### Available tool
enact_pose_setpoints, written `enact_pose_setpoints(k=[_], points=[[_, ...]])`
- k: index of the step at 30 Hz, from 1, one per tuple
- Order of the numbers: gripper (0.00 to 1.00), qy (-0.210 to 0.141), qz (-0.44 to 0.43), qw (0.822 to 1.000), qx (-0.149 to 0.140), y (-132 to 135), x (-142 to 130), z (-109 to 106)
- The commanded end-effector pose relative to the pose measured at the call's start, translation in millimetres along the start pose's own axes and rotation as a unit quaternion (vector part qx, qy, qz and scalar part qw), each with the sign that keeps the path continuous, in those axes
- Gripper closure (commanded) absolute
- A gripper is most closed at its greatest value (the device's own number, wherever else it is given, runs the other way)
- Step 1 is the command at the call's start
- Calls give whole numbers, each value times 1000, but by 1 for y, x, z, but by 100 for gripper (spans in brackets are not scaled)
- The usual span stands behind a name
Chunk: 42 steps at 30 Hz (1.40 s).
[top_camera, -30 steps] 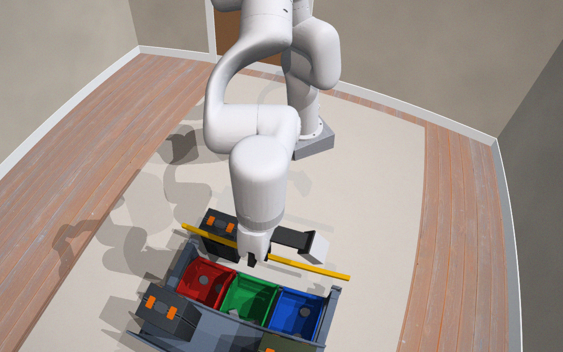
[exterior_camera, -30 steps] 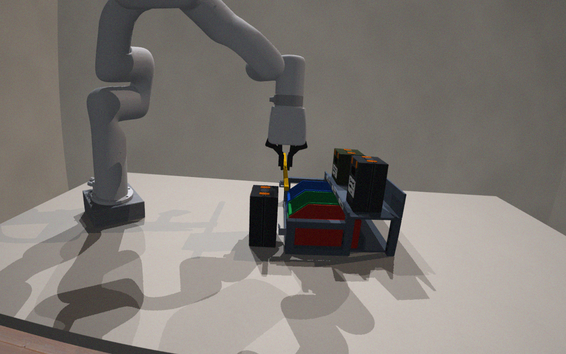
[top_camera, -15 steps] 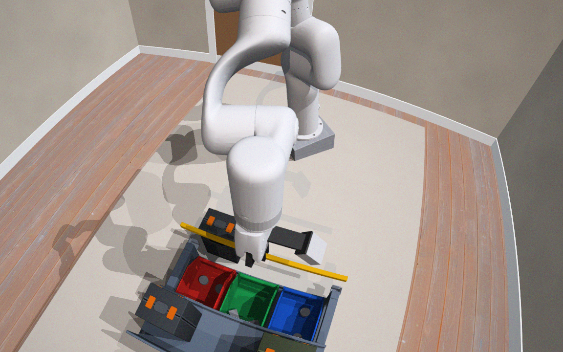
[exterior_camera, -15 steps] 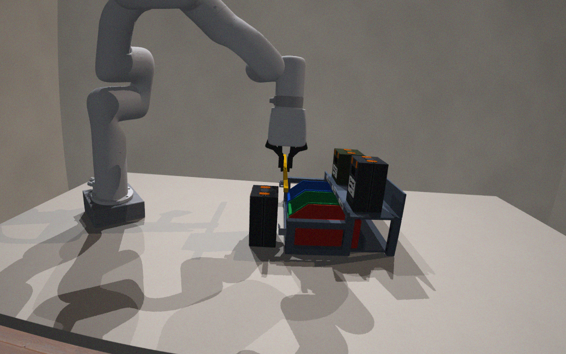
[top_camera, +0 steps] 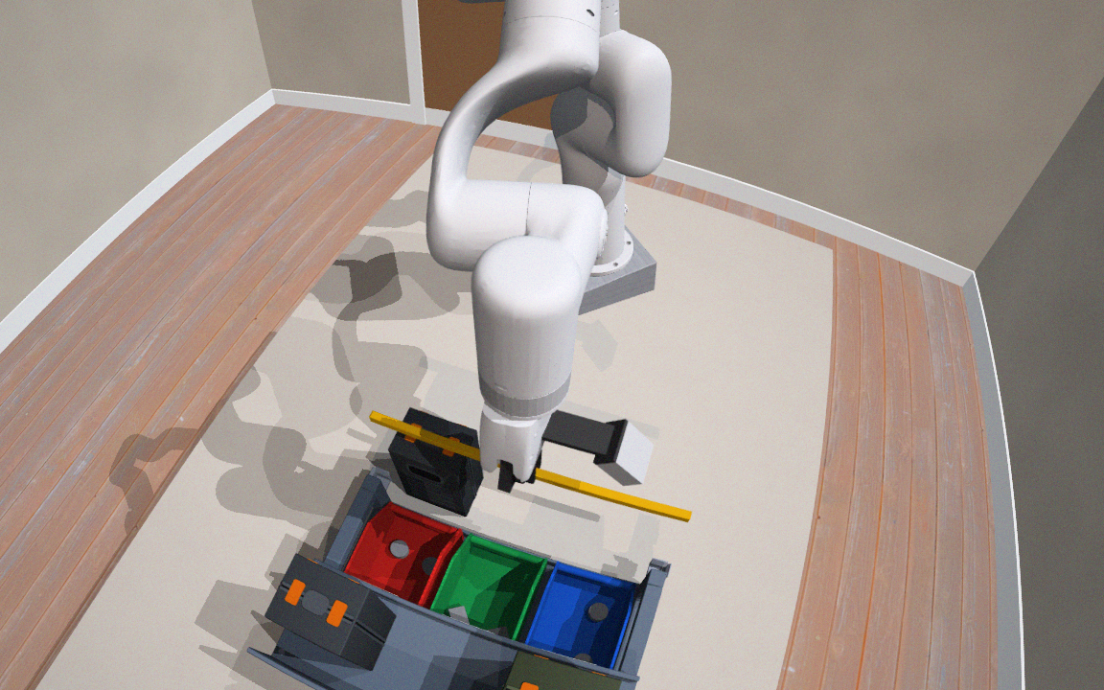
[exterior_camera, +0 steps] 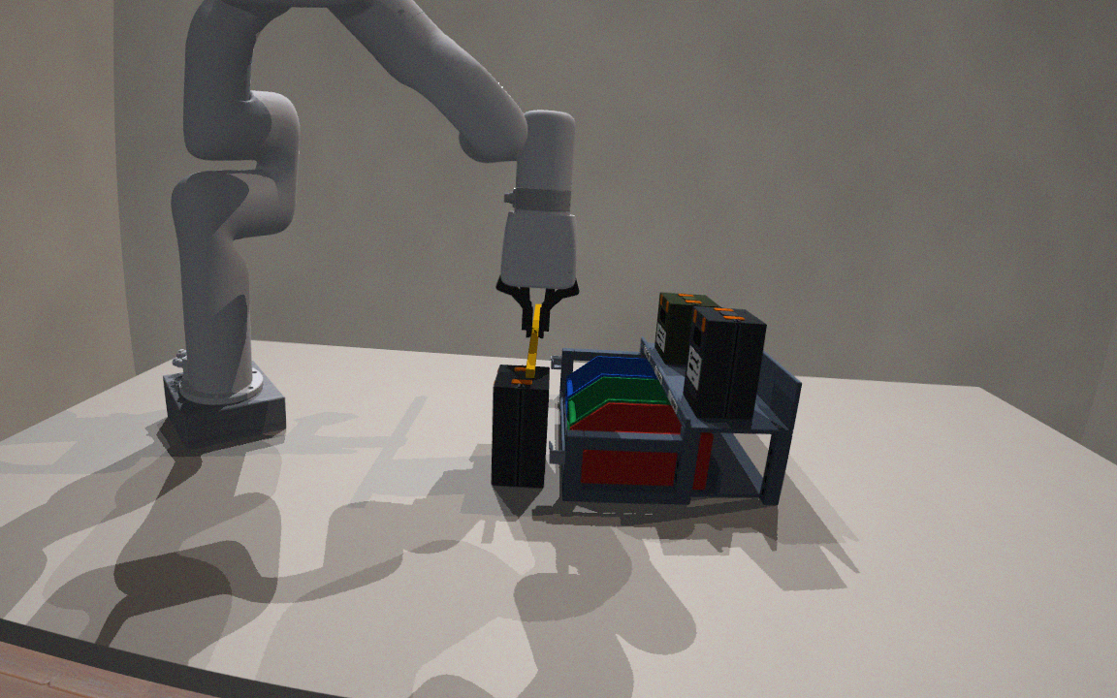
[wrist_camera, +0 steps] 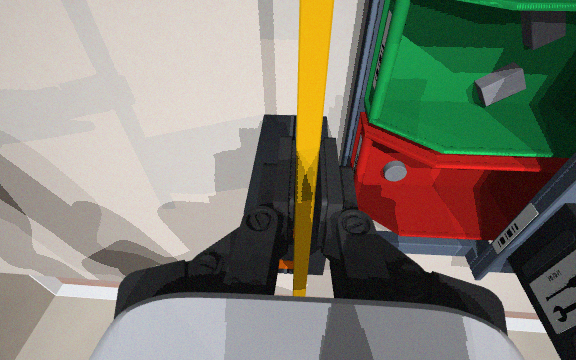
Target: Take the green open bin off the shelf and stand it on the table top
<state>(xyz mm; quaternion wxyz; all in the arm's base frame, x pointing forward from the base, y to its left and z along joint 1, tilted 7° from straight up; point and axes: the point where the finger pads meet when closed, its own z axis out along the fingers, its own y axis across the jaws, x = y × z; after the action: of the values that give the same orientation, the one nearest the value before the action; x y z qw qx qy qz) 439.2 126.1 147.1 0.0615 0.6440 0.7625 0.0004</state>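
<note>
Right now my black two-fingered claw (top_camera: pixel 518 476) (exterior_camera: pixel 535 330) (wrist_camera: pixel 306 160) is nearly closed, its fingers clamped on a long, thin yellow bar (top_camera: pixel 633 500) (exterior_camera: pixel 533 347) (wrist_camera: pixel 315 60). I hold it in the air in front of the blue-grey metal shelf (top_camera: pixel 655 609) (exterior_camera: pixel 685 468) (wrist_camera: pixel 483 257). The green plastic open bin (top_camera: pixel 492 579) (exterior_camera: pixel 619 390) (wrist_camera: pixel 443 100) sits in that shelf, grey parts inside, between the red plastic open bin (top_camera: pixel 397 560) (exterior_camera: pixel 632 418) (wrist_camera: pixel 418 200) and the blue plastic open bin (top_camera: pixel 584 613) (exterior_camera: pixel 610 367). A black upright case (top_camera: pixel 436 480) (exterior_camera: pixel 519 433) with orange latches stands on the pale counter (top_camera: pixel 736 343) (exterior_camera: pixel 328 633) (wrist_camera: pixel 168 75), just in front of the shelf, under one end of my bar.
</note>
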Motion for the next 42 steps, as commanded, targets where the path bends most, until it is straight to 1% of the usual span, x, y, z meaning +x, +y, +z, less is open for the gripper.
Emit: enact_pose_setpoints(k=[1,8,13,25,30,42], points=[[100,3,0,1000,-5,-1,0,-3],[100,3,0,1000,-5,-1,0,-3],[100,3,0,1000,-5,-40,0,-3],[100,3,0,1000,-5,-40,0,-3],[100,3,0,1000,-5,-80,0,-2],[100,3,0,1000,-5,-80,0,-2]])
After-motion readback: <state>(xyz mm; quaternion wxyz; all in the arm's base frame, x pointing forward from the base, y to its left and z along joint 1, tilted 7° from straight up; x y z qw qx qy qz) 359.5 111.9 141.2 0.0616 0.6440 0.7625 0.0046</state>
